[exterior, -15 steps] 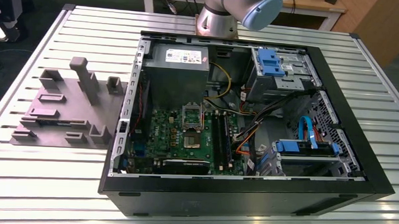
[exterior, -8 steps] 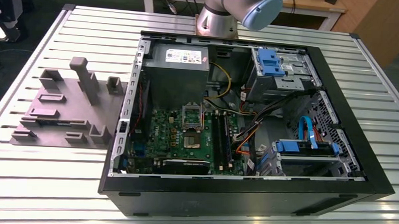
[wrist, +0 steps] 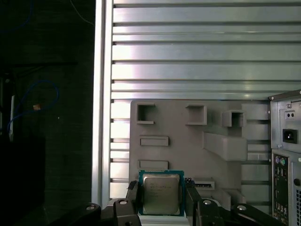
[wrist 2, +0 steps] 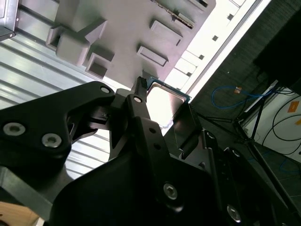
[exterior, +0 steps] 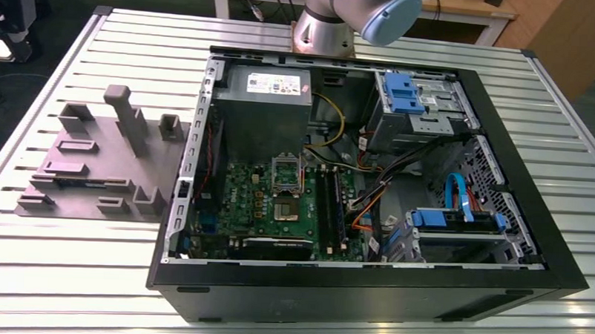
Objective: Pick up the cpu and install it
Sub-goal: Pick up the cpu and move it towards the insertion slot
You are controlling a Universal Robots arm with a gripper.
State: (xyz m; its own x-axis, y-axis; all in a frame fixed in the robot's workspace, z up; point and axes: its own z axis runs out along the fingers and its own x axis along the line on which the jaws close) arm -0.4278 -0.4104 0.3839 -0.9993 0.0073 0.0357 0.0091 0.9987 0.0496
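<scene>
On the exterior view's left, a grey moulded plastic fixture tray (exterior: 89, 167) with raised blocks and pockets lies on the slatted aluminium table (exterior: 76, 278). Both wrist views show this tray behind the small flat square cpu (wrist: 161, 193) (wrist 2: 164, 101), which has a silvery metal top and a thin green edge. The cpu is lifted clear of the tray and pinched by two opposite edges in the black two-fingered gripper (wrist: 162, 198) (wrist 2: 164, 110), whose fingers (wrist: 134, 195) are closed against its sides. The hold is only on thin edges, so the likeliest trouble is the chip slipping or tilting between the pads. A tilted or turned chip could meet its seat crookedly and damage the contacts. Further right in the exterior view stands the open black metal computer case (exterior: 373, 288). Its green rectangular motherboard (exterior: 261, 210) lies flat inside and carries the silver hinged socket frame (exterior: 286, 187). Orange and black cables crowd in just beside the board and could snag a finger. The silver-and-blue jointed arm (exterior: 332, 20) rises from behind the case and leaves the picture at the top, and the wrist looks down on the tray.
</scene>
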